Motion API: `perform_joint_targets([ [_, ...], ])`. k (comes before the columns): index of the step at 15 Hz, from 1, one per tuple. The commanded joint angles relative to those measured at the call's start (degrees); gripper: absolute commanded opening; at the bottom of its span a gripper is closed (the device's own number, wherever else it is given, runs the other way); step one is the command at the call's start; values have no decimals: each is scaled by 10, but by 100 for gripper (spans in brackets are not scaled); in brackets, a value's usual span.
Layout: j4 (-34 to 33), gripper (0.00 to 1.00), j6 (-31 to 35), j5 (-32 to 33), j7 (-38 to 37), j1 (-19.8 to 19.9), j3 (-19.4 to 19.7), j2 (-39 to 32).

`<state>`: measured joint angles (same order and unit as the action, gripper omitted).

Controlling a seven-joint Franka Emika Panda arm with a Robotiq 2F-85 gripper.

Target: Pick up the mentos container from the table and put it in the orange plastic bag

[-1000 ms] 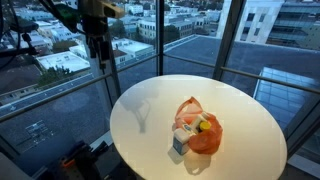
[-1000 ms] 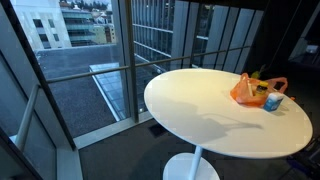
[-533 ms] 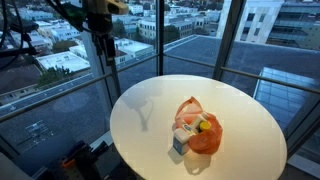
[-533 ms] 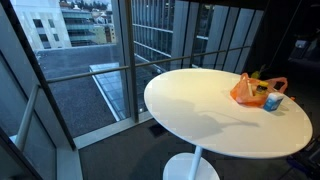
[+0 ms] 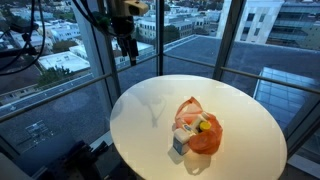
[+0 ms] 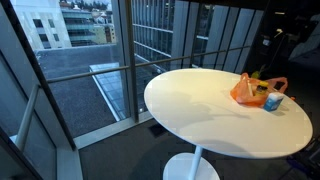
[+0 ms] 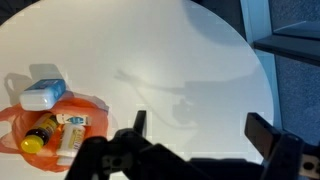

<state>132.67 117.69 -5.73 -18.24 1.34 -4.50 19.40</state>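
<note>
The orange plastic bag (image 5: 203, 130) lies open on the round white table (image 5: 150, 100); it also shows in the other exterior view (image 6: 250, 90) and at the lower left of the wrist view (image 7: 85, 115). The white and blue mentos container (image 7: 42, 95) rests at the bag's edge, touching it, seen in both exterior views (image 5: 180, 145) (image 6: 273, 102). Whether it is inside the bag I cannot tell. My gripper (image 5: 126, 48) hangs high over the table's far edge, well away from the bag. In the wrist view the gripper (image 7: 203, 130) is open and empty above bare table.
A yellow bottle (image 7: 38, 135) and a white tube (image 7: 72, 130) lie in the bag. Glass walls with metal frames (image 5: 105, 80) stand close around the table. The table stands on a single pedestal (image 6: 190, 165).
My arm has moved sideways from beside the window to over the table's far edge. The bag and the container have not moved.
</note>
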Motion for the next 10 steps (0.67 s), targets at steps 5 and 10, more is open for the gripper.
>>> perform_joint_targets([
  [5,-74,100,32,68,-64,36,23,-113],
  [10,-71,100,35,65,-54,28,38,-122],
])
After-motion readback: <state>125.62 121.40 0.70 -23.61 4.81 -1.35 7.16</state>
